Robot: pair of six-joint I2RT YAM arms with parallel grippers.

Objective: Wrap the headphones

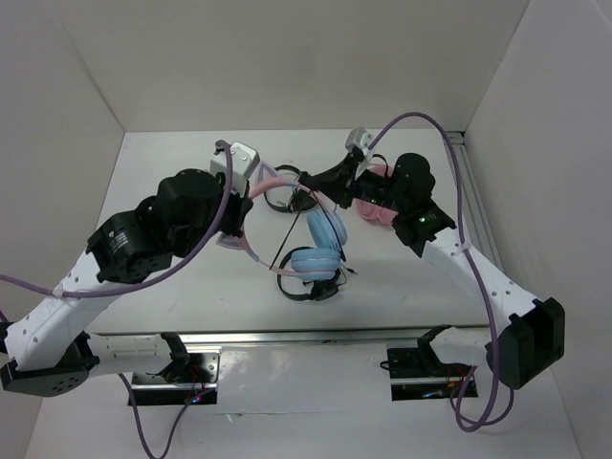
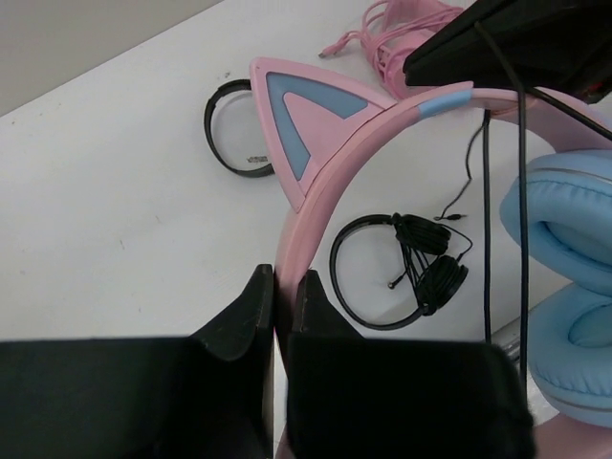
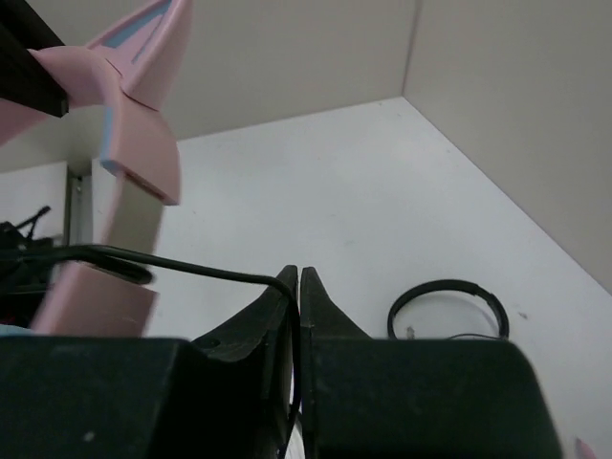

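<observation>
While the left gripper [image 2: 284,287] is clamped shut on the pink headband [image 2: 382,115], the headphones [image 1: 323,244] hang above the middle of the table [image 1: 182,296], with the headband raised above the surface. The right gripper [image 3: 298,282] is pinched closed on the thin dark cable [image 3: 191,265] (the cord enters between the fingertips). Two pairs of small black headphones [image 2: 416,273] lie on the table beneath the headband. All-pink headphones [image 1: 378,206] lie near the right arm.
</observation>
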